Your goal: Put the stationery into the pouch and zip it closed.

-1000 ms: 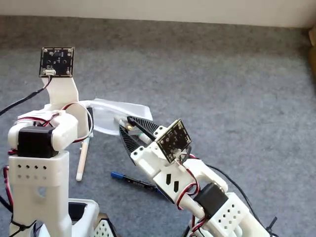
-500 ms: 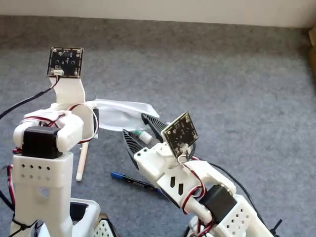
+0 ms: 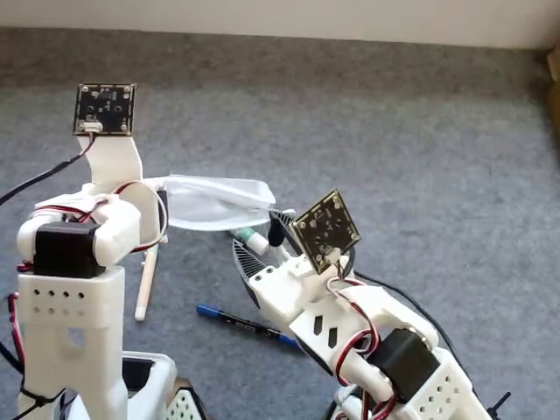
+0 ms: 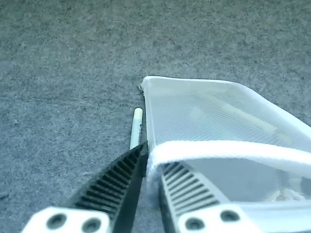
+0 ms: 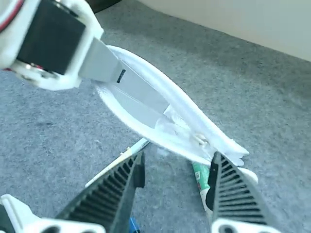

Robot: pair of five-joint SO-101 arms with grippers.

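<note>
Now left gripper (image 4: 146,156) clamped on pouch (image 4: 209,111) rim; right gripper (image 5: 177,163) jaws apart, near pouch mouth; green-white tube (image 5: 199,177) on carpet (image 3: 394,131) just beside it.

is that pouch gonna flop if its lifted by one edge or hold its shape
Probably floppy: the pouch looks like thin see-through mesh, and its mouth bows open where the left jaws pinch its rim. Likely light, since that single pinch holds the edge up. It may sag or shift if pushed.

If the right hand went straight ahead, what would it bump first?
Probably the near end of the mesh pouch; the green-and-white tube is lower, on the carpet. Depth is hard to judge.
</note>
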